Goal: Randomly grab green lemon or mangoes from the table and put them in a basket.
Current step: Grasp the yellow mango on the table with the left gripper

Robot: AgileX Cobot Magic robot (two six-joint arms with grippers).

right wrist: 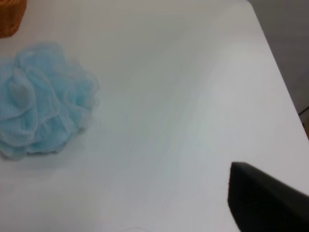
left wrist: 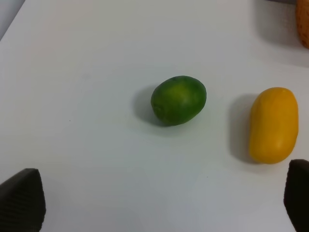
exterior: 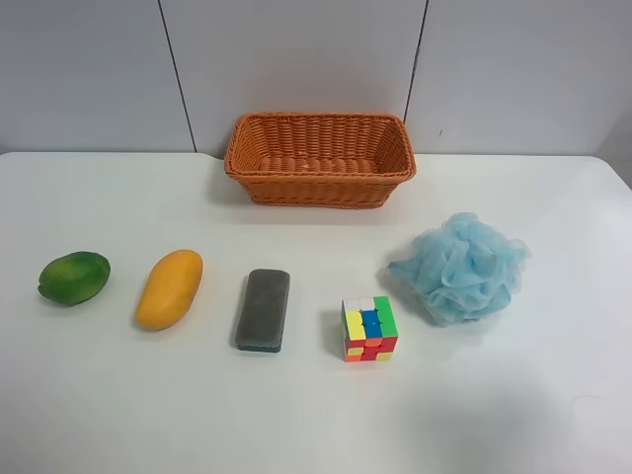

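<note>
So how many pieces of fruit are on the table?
2. The green lemon lies at the high view's far left; the mango lies just right of it, not touching. None seem hidden.

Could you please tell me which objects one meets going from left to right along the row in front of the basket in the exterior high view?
green lemon → mango → grey eraser → puzzle cube → blue mesh sponge

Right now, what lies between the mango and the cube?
The grey block lies between mango and cube, apart from both; the exterior high view shows it.
</note>
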